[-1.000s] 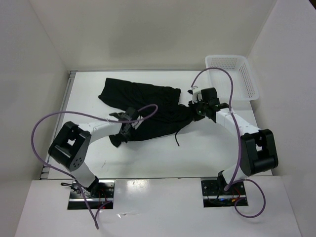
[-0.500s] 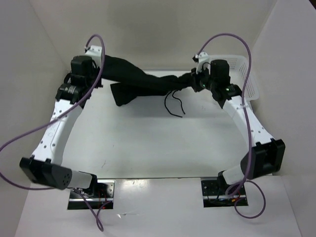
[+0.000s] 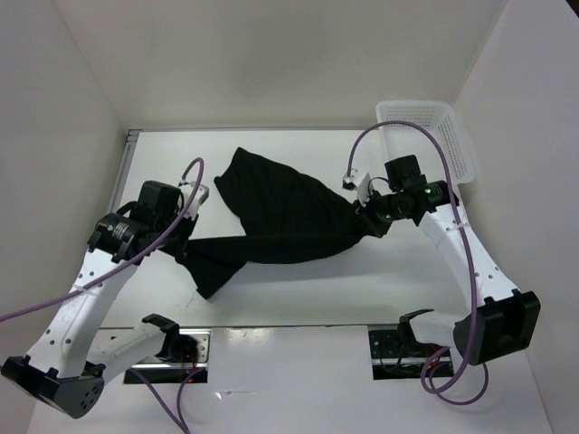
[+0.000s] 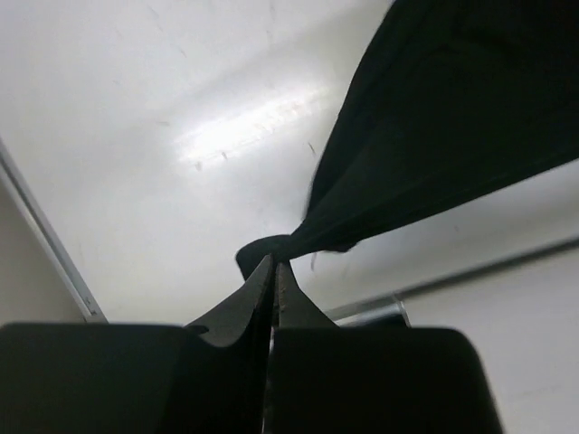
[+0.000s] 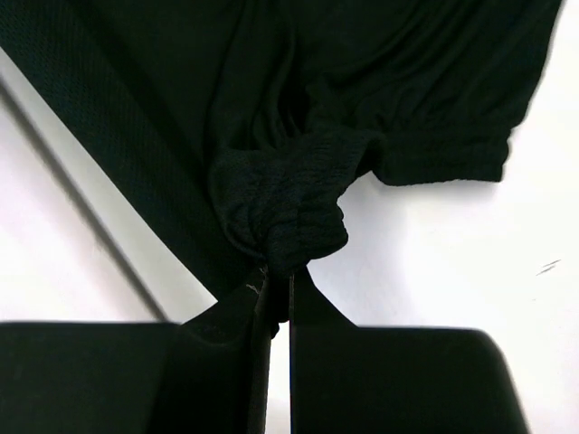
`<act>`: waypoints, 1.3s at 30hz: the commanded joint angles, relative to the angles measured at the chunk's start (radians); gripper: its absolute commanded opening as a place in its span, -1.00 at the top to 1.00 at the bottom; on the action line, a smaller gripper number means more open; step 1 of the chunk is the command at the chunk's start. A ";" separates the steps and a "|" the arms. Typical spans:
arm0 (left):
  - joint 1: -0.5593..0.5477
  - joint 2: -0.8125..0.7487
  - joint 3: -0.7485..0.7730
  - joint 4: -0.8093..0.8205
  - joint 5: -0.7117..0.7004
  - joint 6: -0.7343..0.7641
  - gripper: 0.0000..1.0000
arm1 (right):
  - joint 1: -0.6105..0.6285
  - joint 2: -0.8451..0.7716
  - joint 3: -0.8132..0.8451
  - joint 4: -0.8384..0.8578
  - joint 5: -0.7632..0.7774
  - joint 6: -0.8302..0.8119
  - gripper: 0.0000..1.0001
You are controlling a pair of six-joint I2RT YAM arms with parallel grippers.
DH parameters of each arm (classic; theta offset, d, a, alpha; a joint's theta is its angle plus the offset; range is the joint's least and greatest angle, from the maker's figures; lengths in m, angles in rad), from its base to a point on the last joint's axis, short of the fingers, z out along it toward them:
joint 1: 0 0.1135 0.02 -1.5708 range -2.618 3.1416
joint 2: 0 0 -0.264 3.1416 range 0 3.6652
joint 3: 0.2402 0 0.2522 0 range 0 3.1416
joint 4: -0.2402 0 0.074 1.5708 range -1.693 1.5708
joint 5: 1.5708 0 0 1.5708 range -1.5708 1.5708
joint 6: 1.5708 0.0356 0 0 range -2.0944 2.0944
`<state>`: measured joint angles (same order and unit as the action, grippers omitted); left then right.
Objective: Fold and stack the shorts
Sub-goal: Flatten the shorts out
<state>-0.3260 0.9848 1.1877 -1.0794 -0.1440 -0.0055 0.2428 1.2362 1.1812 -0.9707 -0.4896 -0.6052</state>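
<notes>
Here, left fingers (image 4: 240, 321) and right fingers (image 5: 317, 303) pinch opposite edges of the shorts (image 3: 289, 212).

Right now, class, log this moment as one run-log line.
left gripper: shut on shorts | right gripper: shut on shorts, bunched | shorts: stretched between both, unfolded | basket: far right

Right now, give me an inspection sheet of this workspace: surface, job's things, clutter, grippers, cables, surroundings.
Surface: white table, glossy.
Job's things: black shorts, unfolded, stretched between both arms.
Clutter: white basket at the far right corner, apart from the shorts.
Grippers: left gripper shut on a pinched end of the shorts; right gripper shut on bunched fabric.
Cables: purple cables loop off both arms.
Surroundings: white walls on three sides.
</notes>
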 commanded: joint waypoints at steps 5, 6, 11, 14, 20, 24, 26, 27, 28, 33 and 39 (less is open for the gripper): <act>-0.060 0.018 -0.069 -0.152 0.020 0.006 1.00 | -0.005 -0.032 -0.083 -0.220 0.077 -0.208 1.00; -0.061 0.018 -0.085 -0.140 0.020 0.006 1.00 | -0.005 -0.043 -0.094 -0.220 0.110 -0.208 1.00; -0.108 0.015 -0.191 -0.054 -0.098 0.006 1.00 | -0.005 -0.076 -0.161 -0.134 0.193 -0.197 1.00; -0.133 0.015 -0.153 -0.033 -0.046 0.006 1.00 | 0.004 -0.067 -0.172 -0.114 0.204 -0.211 1.00; -0.095 0.219 -0.047 0.252 -0.218 0.006 1.00 | 0.004 0.069 0.013 0.097 0.235 -0.069 1.00; 0.034 0.374 0.073 0.616 -0.311 0.006 1.00 | 0.004 0.277 0.239 0.437 0.331 0.218 1.00; 0.117 0.498 0.235 0.705 -0.322 0.006 1.00 | 0.004 0.414 0.444 0.507 0.438 0.286 1.00; 0.142 0.540 0.309 0.746 -0.336 0.006 1.00 | 0.004 0.463 0.531 0.532 0.475 0.317 1.00; 0.163 0.619 0.385 0.763 -0.336 0.006 1.00 | 0.004 0.567 0.725 0.532 0.505 0.368 1.00; 0.243 0.865 1.057 0.566 -0.283 0.006 1.00 | 0.016 0.779 1.242 0.504 0.530 0.435 1.00; 0.217 0.826 1.128 0.470 -0.206 0.006 1.00 | 0.029 0.672 1.122 0.492 0.454 0.400 1.00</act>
<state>-0.1009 1.8729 2.3699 -0.5392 -0.3534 -0.0048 0.2771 2.0014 2.3707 -0.5167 -0.0578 -0.2066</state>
